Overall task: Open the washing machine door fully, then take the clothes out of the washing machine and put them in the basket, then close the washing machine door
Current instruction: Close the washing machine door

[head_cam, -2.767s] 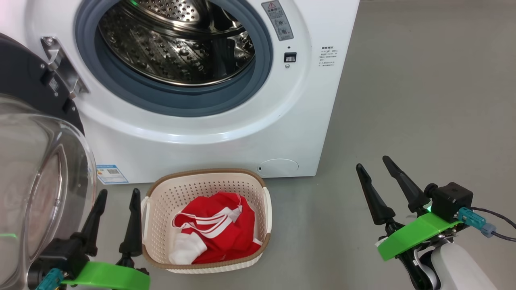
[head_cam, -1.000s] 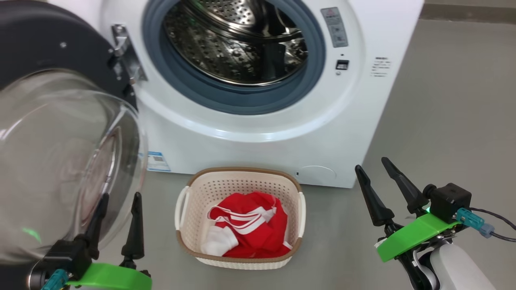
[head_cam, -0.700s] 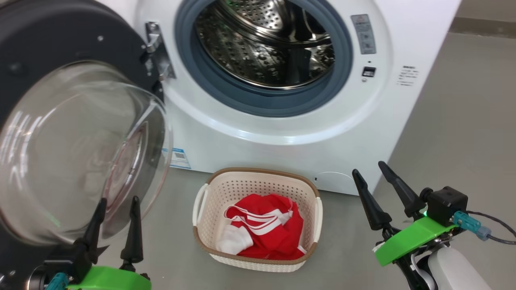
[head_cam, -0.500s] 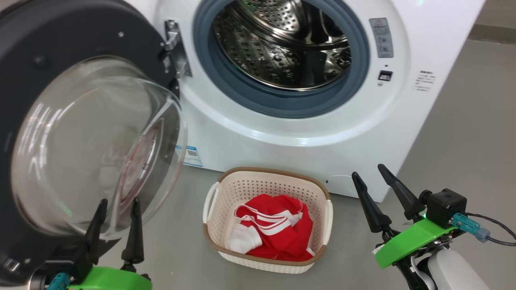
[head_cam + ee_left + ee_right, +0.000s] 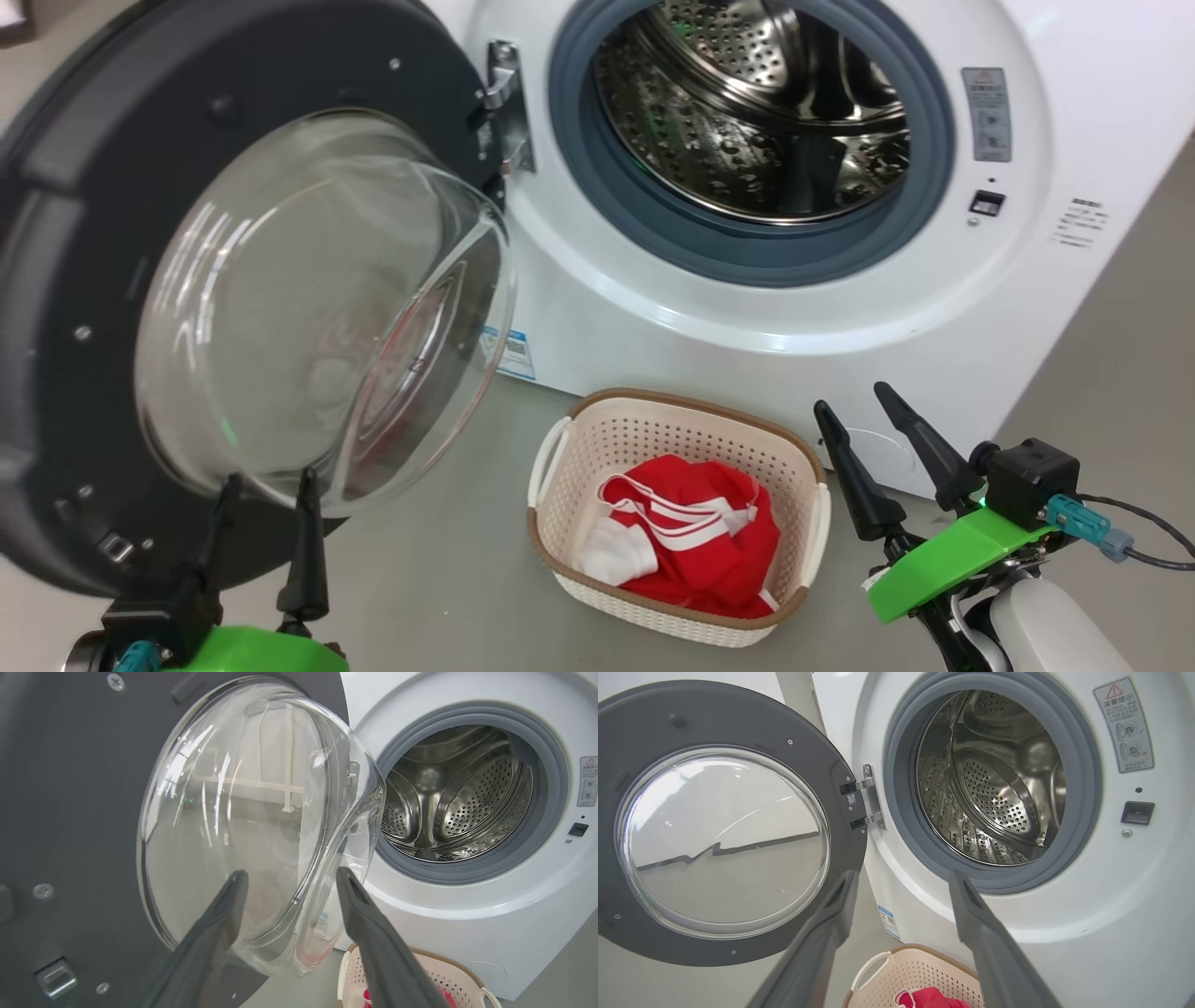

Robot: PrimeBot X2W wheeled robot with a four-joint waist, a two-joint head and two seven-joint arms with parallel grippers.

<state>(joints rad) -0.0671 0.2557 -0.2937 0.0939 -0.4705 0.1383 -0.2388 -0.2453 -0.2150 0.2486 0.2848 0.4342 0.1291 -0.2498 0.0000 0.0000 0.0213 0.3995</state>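
Looking down on the washing machine door (image 5: 280, 308): swung wide off its hinge (image 5: 504, 112) on the left side of the washing machine (image 5: 747, 322), glass bowl (image 5: 243, 812) bulging out toward the robot. Seeing nothing red inside the drum (image 5: 756, 121). Finding the clothes (image 5: 695, 551) heaped in the basket (image 5: 672, 403), down on the floor (image 5: 448, 569) just in front of the machine. Leaves only the closing, by the look of it.

Reading the left tool (image 5: 269, 476) as spread wide and holding nothing, fingers (image 5: 304, 551) pointing up just below the glass bowl. Very near it, but impossible to call as touching or apart. Reading the right tool (image 5: 850, 395) as equally wide and empty, parked just right of the basket, well apart from the door.

Now for the trouble spots. Pushing on the curved glass invites a slip: smooth, rounded, nothing to catch on, so likely to send the tool skating off sideways instead of driving the swing. Pushing too close to the hinge gives poor leverage and probably stalls the door halfway. Pushing too gently risks stopping short of the latch slot (image 5: 1137, 812), resting on the grey gasket (image 5: 747, 266) and merely looking closed. Pushing too hard risks a bounce back open.

Watching the basket too: sits low before the machine front, roughly under the door's sweep. Looks low enough to clear, though hard to judge from here, and easy to knock with a low forearm. Worth guarding as well against trapping a finger between door and gasket at the last instant.
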